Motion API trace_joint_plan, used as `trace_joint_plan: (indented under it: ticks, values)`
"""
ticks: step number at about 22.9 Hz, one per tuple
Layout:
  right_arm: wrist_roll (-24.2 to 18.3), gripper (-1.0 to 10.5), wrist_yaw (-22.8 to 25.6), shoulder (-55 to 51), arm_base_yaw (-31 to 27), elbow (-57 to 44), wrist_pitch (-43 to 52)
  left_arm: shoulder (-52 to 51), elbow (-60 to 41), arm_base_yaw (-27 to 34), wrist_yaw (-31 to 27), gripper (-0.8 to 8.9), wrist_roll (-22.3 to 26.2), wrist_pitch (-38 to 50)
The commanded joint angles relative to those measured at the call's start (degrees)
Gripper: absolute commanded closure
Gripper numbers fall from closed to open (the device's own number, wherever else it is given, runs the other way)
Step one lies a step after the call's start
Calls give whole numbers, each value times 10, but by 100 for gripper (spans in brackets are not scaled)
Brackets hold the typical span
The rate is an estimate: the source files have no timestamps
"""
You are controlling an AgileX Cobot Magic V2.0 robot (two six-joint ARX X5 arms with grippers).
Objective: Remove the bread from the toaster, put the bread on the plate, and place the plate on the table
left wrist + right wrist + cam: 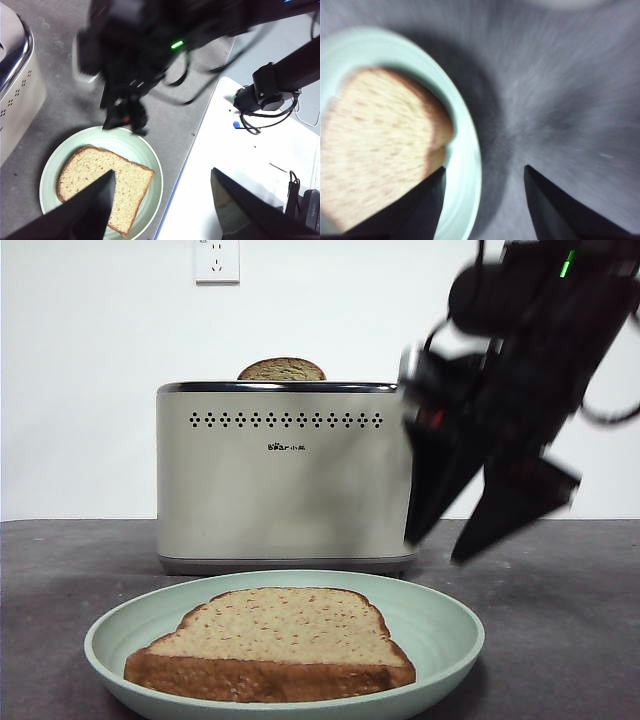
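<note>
One bread slice (275, 640) is lying flat on the one plate (440, 625), crust base facing the front camera, dome toward the toaster (285, 475). Right end effector (480, 525) is hanging released, empty, beside the plate over the counter (560, 620). Left end effector (162, 200) is hovering released above. A second slice (282, 369) is standing upright in the toaster.

White wall (100, 390) behind, with a white socket (217, 260) high up. Domed top of a second bread slice (282, 369) poking up at the rear. Off to one side, a white board (260, 165) with a small blue dot (236, 124) on it, a black clamp-like mount (265, 92) trailing black cables (250, 127), and a dark box (311, 207) at the edge.
</note>
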Motion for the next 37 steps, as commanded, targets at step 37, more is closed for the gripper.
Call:
trace_joint_plan:
  ticks: [37]
  values:
    - [-9, 943, 2, -316, 127, 7, -98, -10, 18, 19, -30, 803, -29, 30]
